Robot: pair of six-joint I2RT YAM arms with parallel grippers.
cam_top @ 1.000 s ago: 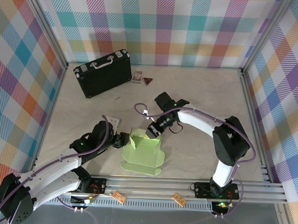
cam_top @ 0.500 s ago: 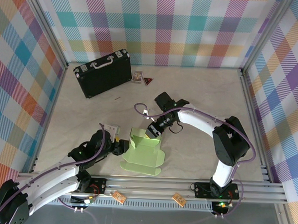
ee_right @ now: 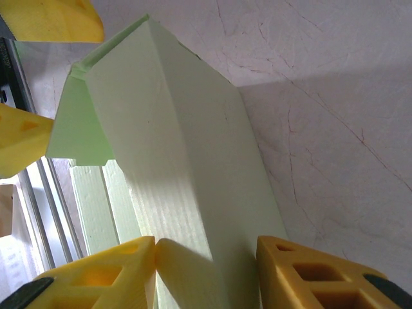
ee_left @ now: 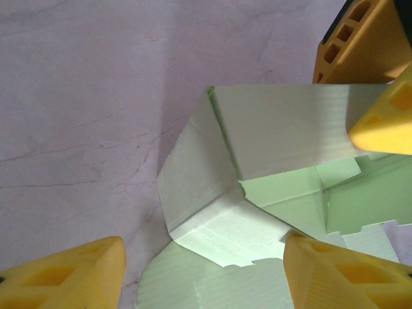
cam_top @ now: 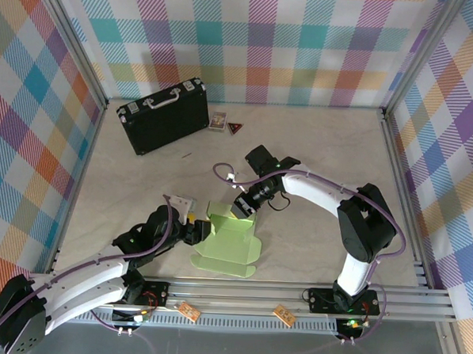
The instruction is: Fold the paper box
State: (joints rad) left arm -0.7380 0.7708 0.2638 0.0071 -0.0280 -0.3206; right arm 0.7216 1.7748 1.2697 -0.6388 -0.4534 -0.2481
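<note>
Where: the paper box (cam_top: 229, 244) lies on the table (cam_top: 324, 166) close to its near edge, between the two arms and well apart from the black briefcase (cam_top: 162, 116) at the far left.
Done so far: the far end of the pale green sheet stands up. A back wall and a side wall meet at a creased corner, and a small flap is turned in at that corner's foot.
Not yet done: the near half lies flat on the table with its scalloped flaps spread out. No front wall is raised and no lid or tuck is closed.
Right gripper (cam_top: 243, 209): it sits astride the raised back wall, one yellow finger on each side of the card, apparently to keep it upright. The wrist view is too oblique to tell whether the pads actually pinch the card.
Left gripper (cam_top: 192, 232): its jaws stand wide apart with nothing held, low at the left side of the box. The upright corner lies just ahead of its fingers (ee_left: 71, 273).
Progress: roughly a third to halfway, as a judgement. One end is formed, while the remaining walls and the closing flaps are yet to be folded.
</note>
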